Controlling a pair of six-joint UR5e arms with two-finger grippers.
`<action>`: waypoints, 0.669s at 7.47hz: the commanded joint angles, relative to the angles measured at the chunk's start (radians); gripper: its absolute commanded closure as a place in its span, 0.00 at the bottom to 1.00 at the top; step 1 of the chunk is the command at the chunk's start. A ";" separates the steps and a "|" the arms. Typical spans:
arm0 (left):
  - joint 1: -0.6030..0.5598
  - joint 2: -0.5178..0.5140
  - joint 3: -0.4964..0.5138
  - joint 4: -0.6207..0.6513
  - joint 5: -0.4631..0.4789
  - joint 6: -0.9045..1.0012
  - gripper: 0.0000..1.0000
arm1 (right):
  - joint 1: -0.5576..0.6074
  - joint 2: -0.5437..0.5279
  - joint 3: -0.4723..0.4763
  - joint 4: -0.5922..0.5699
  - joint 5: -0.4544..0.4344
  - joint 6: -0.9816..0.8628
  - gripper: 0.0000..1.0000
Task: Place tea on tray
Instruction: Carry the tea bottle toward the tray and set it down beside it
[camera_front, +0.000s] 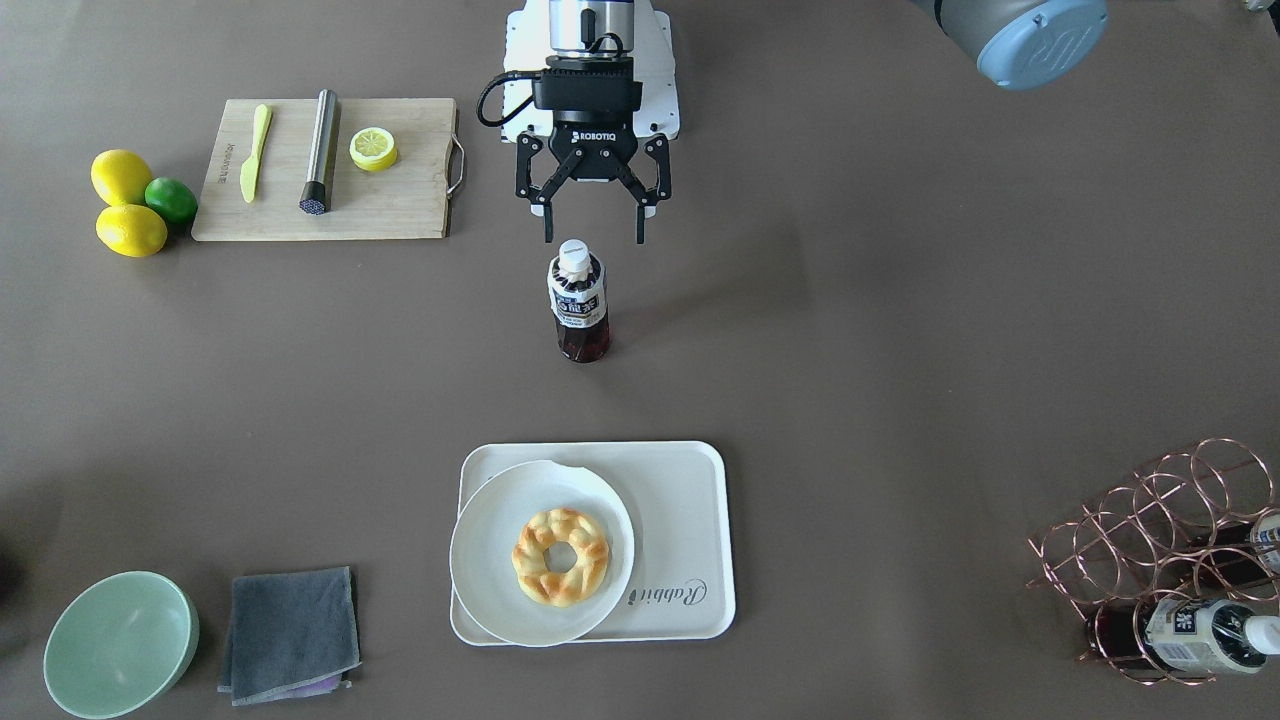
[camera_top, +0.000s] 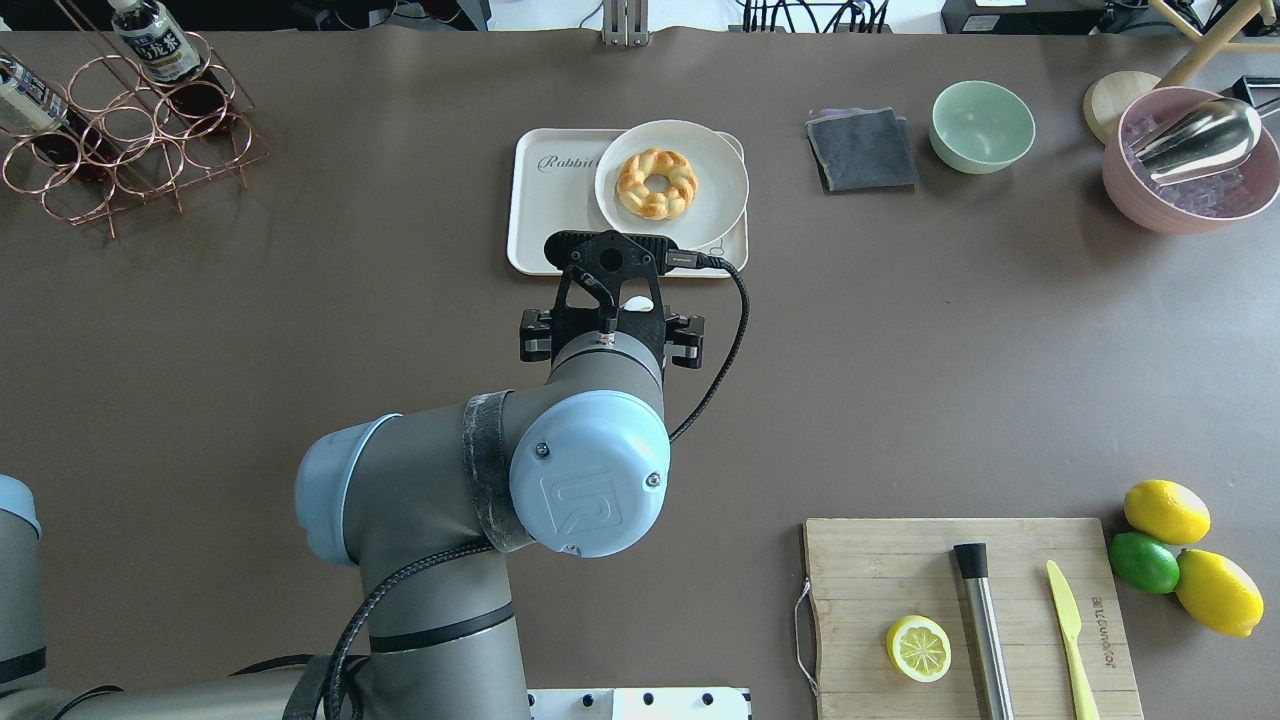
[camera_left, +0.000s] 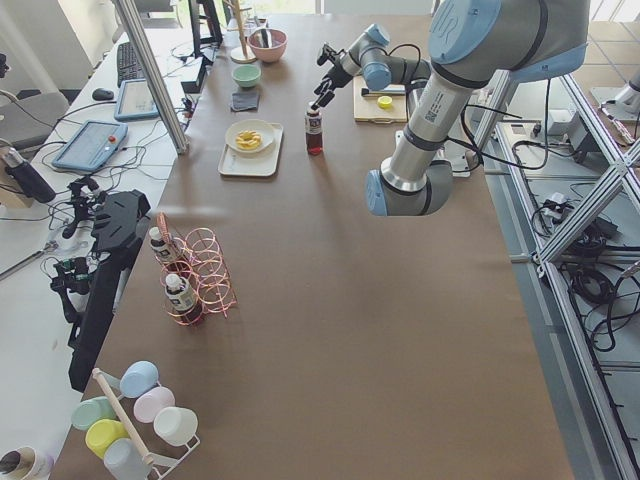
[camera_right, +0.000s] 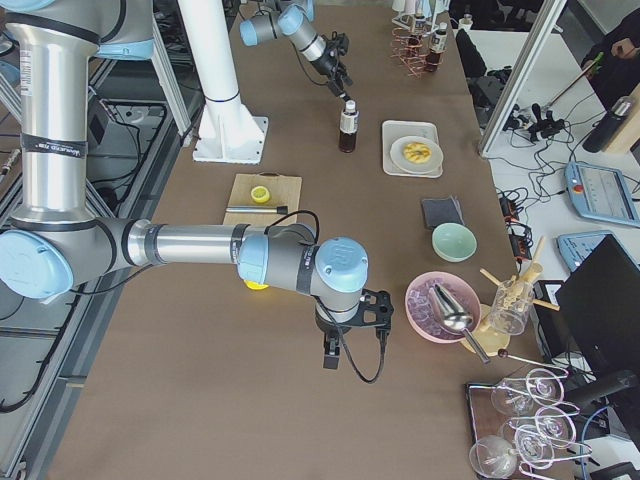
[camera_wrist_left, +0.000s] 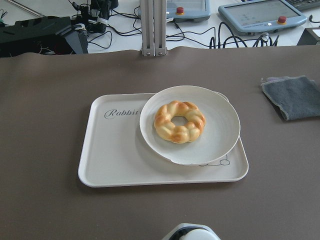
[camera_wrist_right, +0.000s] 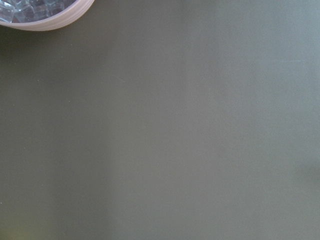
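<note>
The tea bottle (camera_front: 578, 300) stands upright on the brown table, between the robot and the tray; its white cap shows at the bottom edge of the left wrist view (camera_wrist_left: 192, 234). My left gripper (camera_front: 594, 235) is open, its fingers level with the cap and slightly on the robot's side of the bottle, not touching it. The cream tray (camera_front: 680, 520) with "Rabbit" lettering lies beyond the bottle and also shows in the left wrist view (camera_wrist_left: 115, 155). My right gripper (camera_right: 345, 335) hangs over the table near a pink bowl; it is open.
A round white plate (camera_front: 480, 560) with a braided doughnut (camera_front: 560, 555) covers part of the tray. A copper wire rack (camera_front: 1170, 540) holds more bottles. A cutting board (camera_front: 400, 200), lemons, a green bowl (camera_front: 120, 645), a grey cloth (camera_front: 290, 635) and a pink ice bowl (camera_top: 1190, 190) are around.
</note>
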 joint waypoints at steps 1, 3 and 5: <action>-0.058 -0.005 -0.070 0.002 -0.094 0.074 0.02 | 0.000 0.006 0.000 0.000 0.001 0.001 0.00; -0.191 0.015 -0.116 0.003 -0.247 0.185 0.02 | 0.000 0.020 0.005 0.000 0.003 0.004 0.00; -0.372 0.156 -0.189 0.000 -0.440 0.206 0.02 | -0.003 0.043 0.009 0.001 0.030 0.049 0.00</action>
